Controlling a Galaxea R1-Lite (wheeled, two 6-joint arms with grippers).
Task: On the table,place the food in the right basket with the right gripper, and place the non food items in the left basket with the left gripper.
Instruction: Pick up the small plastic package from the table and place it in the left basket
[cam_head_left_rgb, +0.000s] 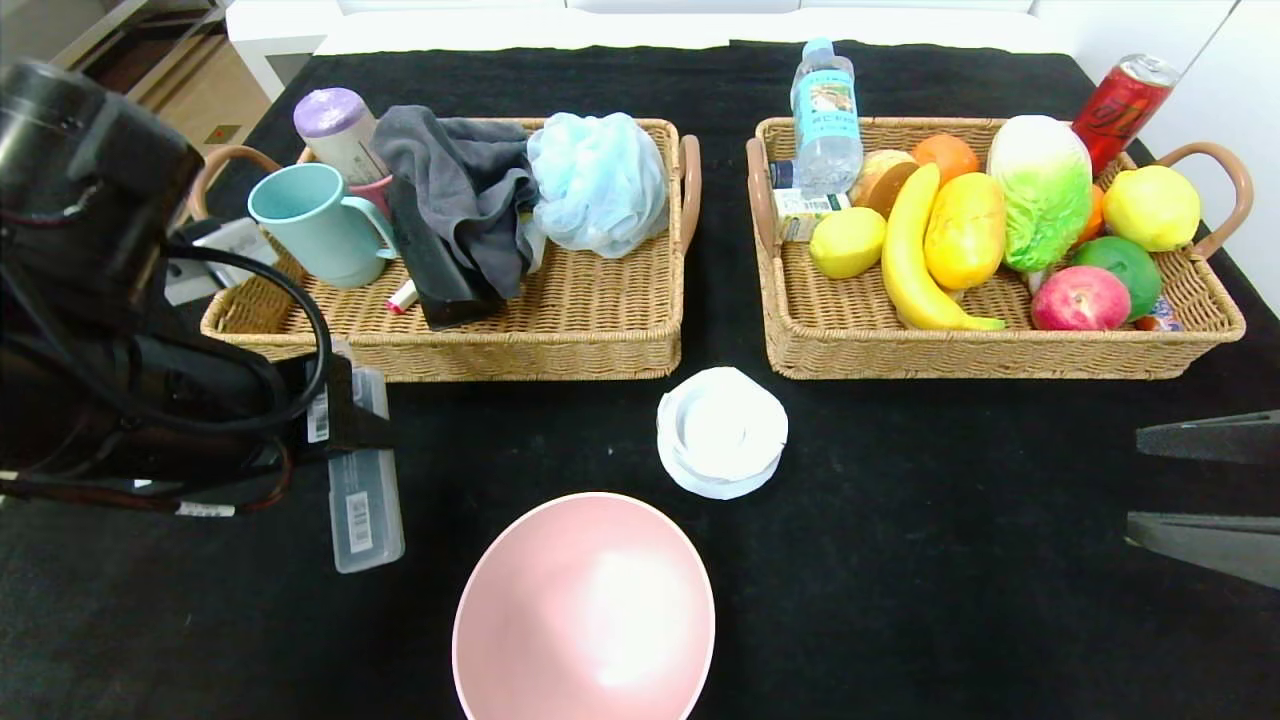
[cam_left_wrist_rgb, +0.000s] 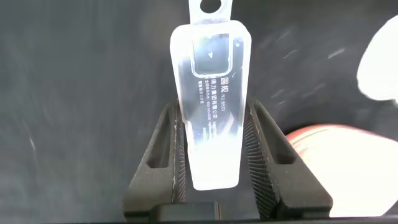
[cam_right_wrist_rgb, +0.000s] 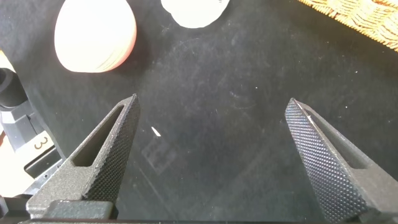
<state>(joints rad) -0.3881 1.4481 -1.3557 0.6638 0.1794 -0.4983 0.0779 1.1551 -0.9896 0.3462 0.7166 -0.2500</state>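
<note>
Two left gripper (cam_left_wrist_rgb: 211, 158) fingers (cam_left_wrist_rgb: 171, 155) flanking clear case (cam_left_wrist_rgb: 211, 112).

pink bowl (cam_head_left_rgb: 584, 610) front centre | white tape roll (cam_head_left_rgb: 721, 431) behind it

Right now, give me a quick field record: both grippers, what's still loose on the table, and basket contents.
left gripper: low over the table, fingers either side of the clear plastic case, shut on it
right gripper: open, holding nothing, near the table's right edge
loose on table: pink bowl, white round item
left basket: teal mug, grey cloth, blue bath pouf
right basket: banana, lemon, water bottle, cabbage, apple
</note>
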